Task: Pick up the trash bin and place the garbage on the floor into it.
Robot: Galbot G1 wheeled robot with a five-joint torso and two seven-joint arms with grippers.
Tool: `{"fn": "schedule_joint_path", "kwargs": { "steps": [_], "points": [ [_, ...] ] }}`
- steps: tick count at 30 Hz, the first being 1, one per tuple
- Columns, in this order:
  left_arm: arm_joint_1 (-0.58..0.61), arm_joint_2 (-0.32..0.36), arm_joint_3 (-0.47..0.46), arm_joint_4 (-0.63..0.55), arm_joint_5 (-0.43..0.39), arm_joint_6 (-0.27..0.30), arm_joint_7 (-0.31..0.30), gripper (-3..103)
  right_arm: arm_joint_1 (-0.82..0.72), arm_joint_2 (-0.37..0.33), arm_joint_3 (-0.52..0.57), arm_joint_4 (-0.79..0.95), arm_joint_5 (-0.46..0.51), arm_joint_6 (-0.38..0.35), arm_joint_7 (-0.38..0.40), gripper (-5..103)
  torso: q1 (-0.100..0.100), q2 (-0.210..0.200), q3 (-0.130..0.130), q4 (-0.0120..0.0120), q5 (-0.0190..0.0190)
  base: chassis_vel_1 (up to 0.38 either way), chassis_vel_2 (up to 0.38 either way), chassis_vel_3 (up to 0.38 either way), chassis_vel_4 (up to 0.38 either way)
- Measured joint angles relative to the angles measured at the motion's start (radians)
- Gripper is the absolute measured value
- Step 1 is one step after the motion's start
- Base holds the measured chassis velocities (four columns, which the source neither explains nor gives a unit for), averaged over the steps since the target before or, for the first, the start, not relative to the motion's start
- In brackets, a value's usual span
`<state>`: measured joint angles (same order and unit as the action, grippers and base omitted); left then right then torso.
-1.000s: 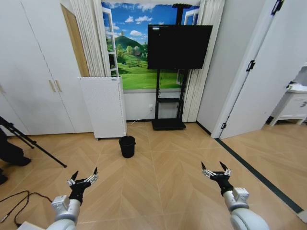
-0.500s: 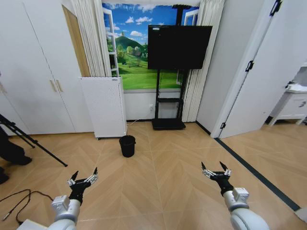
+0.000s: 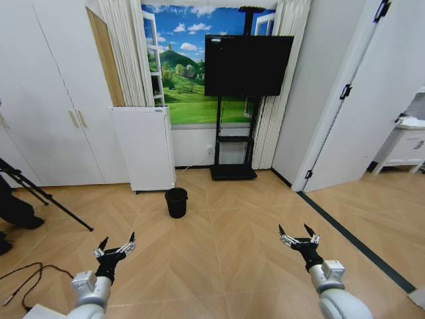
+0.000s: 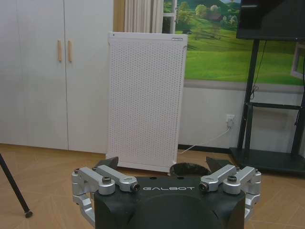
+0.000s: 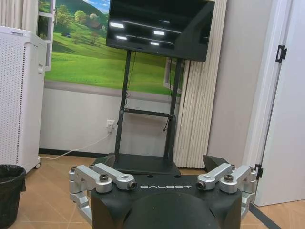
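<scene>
A wood-patterned floor (image 3: 226, 226) fills the room, with white cupboard doors (image 3: 46, 100) off to the robot's left of the white perforated appliance (image 3: 144, 147), which serves as the landmark here. That appliance stands upright against the wall under a landscape mural (image 3: 179, 66). To its right, on the robot's right side, a black television (image 3: 248, 64) sits on a dark wheeled stand (image 3: 233, 156), and farther right again a white door (image 3: 372, 106) stands beside a dark strip in the floor. A thin cable runs along the wall from a socket towards the appliance.

The trash bin (image 3: 176, 203) stands upright on the floor just in front of the appliance's right corner, close to it but not touching. In the left wrist view its rim (image 4: 189, 168) peeks above the gripper body, with the appliance right behind.

Well nearer the robot than the appliance, both arms hang low over bare floor. The left gripper (image 3: 115, 248) has its fingers spread wide and grips nothing. The right gripper (image 3: 299, 237), well apart from it on the other side, is likewise spread wide with nothing between its fingers. A black tripod leg (image 3: 46, 197) slants across the floor to the left of the appliance.
</scene>
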<state>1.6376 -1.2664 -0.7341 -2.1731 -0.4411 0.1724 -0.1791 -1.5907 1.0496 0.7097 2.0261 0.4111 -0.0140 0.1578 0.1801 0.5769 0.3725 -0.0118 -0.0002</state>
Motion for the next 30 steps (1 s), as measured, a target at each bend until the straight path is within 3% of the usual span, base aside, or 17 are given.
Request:
{"fn": "schedule_joint_path", "kwargs": {
  "steps": [13,30],
  "points": [
    [0.0,0.0,0.0,0.0,0.0,0.0,0.001,100,0.0,0.0,0.0,0.0,0.0,0.0,0.0,100,0.0,0.0,0.0,0.0001,0.0002,-0.138,-0.147,0.145,0.128],
    [0.0,0.0,0.0,0.0,0.0,0.0,0.0,100,0.0,0.0,0.0,0.0,0.0,0.0,0.0,100,0.0,0.0,0.0,-0.0003,0.0007,-0.006,-0.017,0.004,0.013]
  ]
}}
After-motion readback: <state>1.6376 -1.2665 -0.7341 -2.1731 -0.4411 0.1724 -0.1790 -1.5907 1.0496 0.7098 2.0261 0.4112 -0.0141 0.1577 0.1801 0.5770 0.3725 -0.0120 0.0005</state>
